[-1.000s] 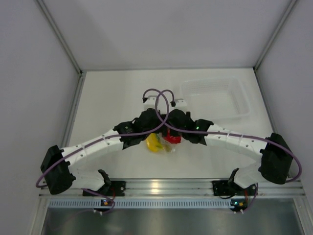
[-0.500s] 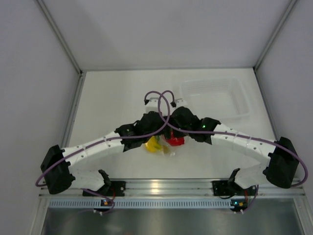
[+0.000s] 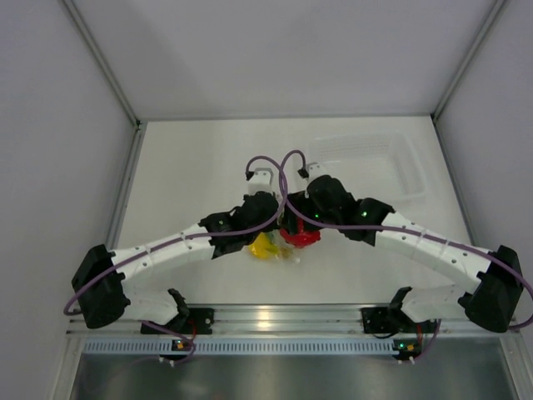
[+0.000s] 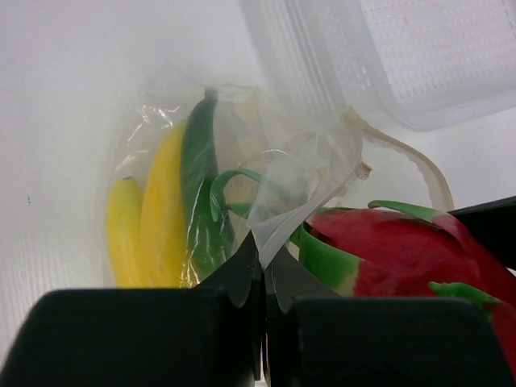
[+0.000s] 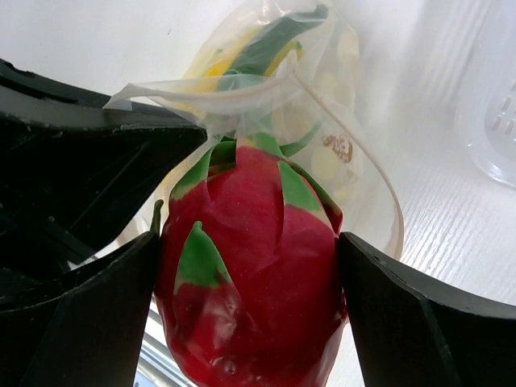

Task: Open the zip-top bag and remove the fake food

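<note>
The clear zip-top bag (image 4: 242, 153) lies at the table's middle, its mouth open. My left gripper (image 4: 264, 258) is shut on the bag's rim. A yellow banana bunch (image 4: 149, 214) and a green piece (image 4: 201, 185) sit inside the bag. My right gripper (image 5: 250, 270) is spread wide around the red fruit with green leaves (image 5: 250, 282), held just outside the bag's mouth. In the top view the red fruit (image 3: 297, 237) and the bananas (image 3: 264, 247) show between the two wrists; the grippers themselves are only partly hidden under the arms.
A rigid clear plastic tray (image 3: 366, 162) stands at the back right, also showing in the left wrist view (image 4: 419, 56). Both arms meet over the table's middle, cables looping above them. White walls enclose the table.
My right arm has swung out to the right and its wrist has moved slightly back, the red fruit with it. The left arm has barely moved.
</note>
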Action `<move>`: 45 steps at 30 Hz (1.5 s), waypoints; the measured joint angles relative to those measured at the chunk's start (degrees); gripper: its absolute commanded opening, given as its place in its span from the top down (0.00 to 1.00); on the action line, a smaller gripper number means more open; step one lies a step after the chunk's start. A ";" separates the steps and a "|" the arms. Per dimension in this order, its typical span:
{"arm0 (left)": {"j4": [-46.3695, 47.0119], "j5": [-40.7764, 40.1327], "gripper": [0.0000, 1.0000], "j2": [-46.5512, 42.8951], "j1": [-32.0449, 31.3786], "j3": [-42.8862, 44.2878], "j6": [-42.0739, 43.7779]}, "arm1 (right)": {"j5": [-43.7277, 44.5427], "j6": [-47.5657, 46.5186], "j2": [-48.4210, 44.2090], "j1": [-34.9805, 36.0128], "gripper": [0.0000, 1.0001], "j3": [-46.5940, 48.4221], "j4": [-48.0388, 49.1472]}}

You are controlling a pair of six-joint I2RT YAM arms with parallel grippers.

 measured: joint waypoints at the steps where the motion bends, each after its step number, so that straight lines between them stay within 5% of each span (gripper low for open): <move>1: -0.02 -0.61 1.00 0.00 0.00 -0.26 -0.04 | -0.37 -0.22 0.00 -0.04 1.00 0.00 -0.13; 16: -2.62 -7.15 1.00 0.44 0.39 -0.55 -3.91 | -2.67 -3.67 -2.80 -0.50 1.00 0.02 -2.40; 33: -5.29 -5.51 1.00 2.86 2.43 -0.28 -7.19 | -4.09 -4.66 -3.85 -1.84 1.00 3.17 -2.51; 35: -5.29 -5.49 1.00 3.41 2.62 -0.17 -7.50 | -3.89 -4.63 -3.63 -2.36 0.92 1.42 -0.76; 37: -5.29 -5.42 1.00 4.15 2.71 -0.07 -7.74 | -4.28 -4.66 -3.67 -2.64 0.72 -1.11 0.68; 45: -5.29 -3.78 1.00 5.62 2.93 0.37 -7.82 | -8.81 -4.81 -4.83 -2.84 0.69 -13.55 11.26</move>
